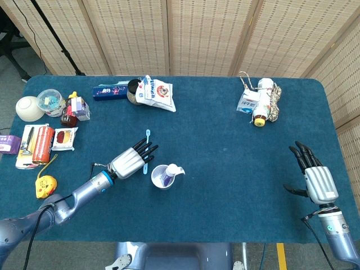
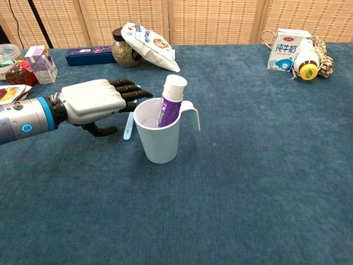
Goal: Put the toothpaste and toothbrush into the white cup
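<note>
At the lower right of the head view the right hand rests near the edge of the blue surface, fingers spread and released, holding nothing.

In the lower middle, the white cup stands upright on the surface, its handle turned to the right in the chest view. The toothpaste already stands inside it, white cap up, leaning against the rim.

Just left of the cup, the left hand reaches in from the left edge of the frame, palm down, with dark fingers extended and slightly apart, grasping nothing. The hand lies over the toothbrush, which rests flat on the surface beside the cup, outside it; in the head view its head shows beyond the fingertips, and in the chest view its handle end shows below them. Whether the fingers touch the brush cannot be told.

Farther back, along the left edge of the head view, sit a yellow tape measure, a red can, snack packets and a white bowl. In the upper middle are a blue box, a jar and a white pouch. In the upper right lie a milk carton, a bottle and rope.
</note>
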You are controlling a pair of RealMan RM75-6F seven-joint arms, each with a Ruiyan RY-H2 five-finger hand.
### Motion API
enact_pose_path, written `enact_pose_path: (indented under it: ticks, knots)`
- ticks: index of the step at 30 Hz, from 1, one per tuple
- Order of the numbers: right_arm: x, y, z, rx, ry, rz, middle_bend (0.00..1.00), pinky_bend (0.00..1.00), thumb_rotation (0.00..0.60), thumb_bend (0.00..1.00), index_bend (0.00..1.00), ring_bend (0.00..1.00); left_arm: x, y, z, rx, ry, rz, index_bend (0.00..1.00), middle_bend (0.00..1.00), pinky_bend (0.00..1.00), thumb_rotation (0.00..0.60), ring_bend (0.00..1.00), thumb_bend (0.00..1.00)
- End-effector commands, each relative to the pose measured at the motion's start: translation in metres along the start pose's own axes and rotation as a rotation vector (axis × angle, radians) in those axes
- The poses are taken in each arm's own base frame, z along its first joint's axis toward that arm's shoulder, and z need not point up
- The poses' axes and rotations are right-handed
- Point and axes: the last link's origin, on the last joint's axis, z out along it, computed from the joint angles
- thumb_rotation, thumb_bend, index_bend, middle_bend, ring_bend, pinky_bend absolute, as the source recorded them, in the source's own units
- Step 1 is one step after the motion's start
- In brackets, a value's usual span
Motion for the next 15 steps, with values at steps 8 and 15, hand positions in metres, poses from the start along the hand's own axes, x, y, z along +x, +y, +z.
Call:
enact_pose_path:
  ticks: [8, 15]
  knots:
    - [0.0, 0.0, 0.0, 0.001, -0.004, 0.002, 0.0, 0.26, 0.6, 0.0, 0.0, 0.0, -0.002, 0.005, 0.009, 0.011, -0.007, -0.011, 0.25, 0.0, 0.0, 0.6, 0.0, 0.42]
    - [0.0, 0.0, 0.0, 0.002, -0.004, 0.002, 0.0, 0.26, 0.6, 0.0, 0.0, 0.0, -0.002, 0.008, 0.015, 0.013, -0.018, -0.006, 0.31, 0.0, 0.0, 0.6, 0.0, 0.47]
